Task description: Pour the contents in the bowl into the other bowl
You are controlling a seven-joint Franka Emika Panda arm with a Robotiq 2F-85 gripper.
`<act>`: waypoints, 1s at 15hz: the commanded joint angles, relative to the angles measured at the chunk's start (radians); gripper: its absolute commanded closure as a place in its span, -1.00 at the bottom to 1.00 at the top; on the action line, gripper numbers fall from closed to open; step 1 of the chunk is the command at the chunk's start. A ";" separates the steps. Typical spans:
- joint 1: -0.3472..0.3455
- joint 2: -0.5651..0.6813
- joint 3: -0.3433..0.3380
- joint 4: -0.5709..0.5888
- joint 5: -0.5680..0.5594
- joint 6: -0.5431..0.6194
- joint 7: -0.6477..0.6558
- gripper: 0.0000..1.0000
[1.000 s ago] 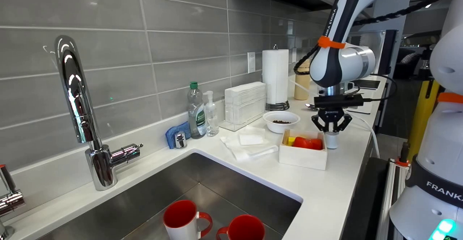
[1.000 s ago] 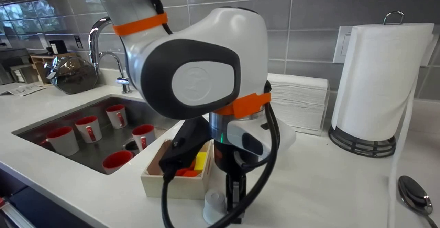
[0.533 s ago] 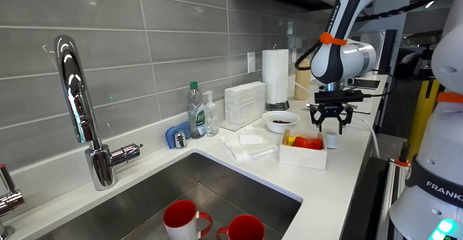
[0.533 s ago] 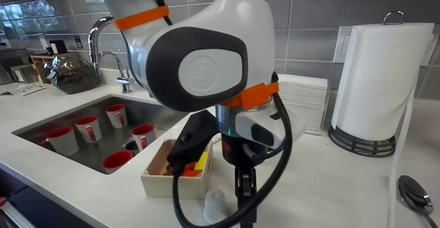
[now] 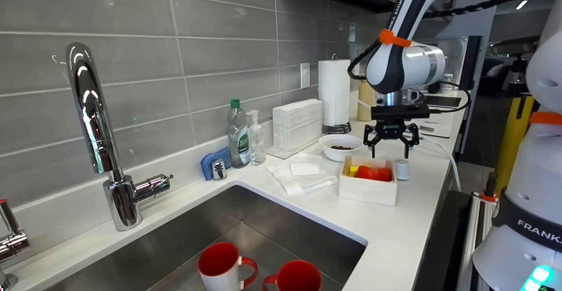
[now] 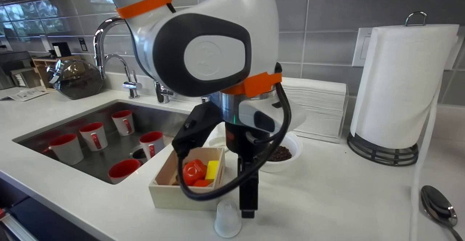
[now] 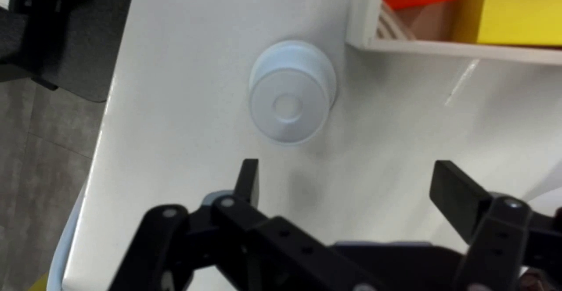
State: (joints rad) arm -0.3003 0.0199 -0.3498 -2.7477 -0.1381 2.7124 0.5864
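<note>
The white bowl (image 5: 337,154) holds small dark brown bits and sits on the counter, left of my gripper (image 5: 390,155) in an exterior view. In an exterior view the arm and cable partly cover the white bowl (image 6: 278,167); only a sliver of its rim (image 7: 548,199) enters the wrist view at the right. My gripper (image 7: 345,168) hangs above the counter with its jaws wide apart and nothing between them. A small upside-down white cup (image 7: 290,102) stands on the counter just ahead of the fingers, untouched. The other bowl is hidden or out of view.
A wooden box (image 6: 185,199) with red and yellow pieces stands beside the cup. Napkins (image 5: 298,122), a paper towel roll (image 5: 334,93) and a spoon (image 6: 437,204) are around. Several red-and-white mugs stand in the sink (image 5: 237,203). The counter edge (image 7: 102,137) runs close by.
A second ago the jaws were close together low down beside the white cup. They have since opened, and the gripper has risen and shifted toward the white bowl. The cup stays standing.
</note>
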 commanded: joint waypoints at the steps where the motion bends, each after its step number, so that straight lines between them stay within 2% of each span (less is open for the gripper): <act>1: -0.001 -0.050 0.015 0.001 0.007 -0.110 -0.001 -1.00; 8: -0.022 -0.080 0.022 0.001 -0.023 -0.224 0.029 -1.00; 15: -0.031 -0.048 0.020 0.001 -0.047 -0.196 0.067 -1.00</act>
State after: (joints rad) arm -0.3153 -0.0307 -0.3371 -2.7478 -0.1569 2.5209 0.6220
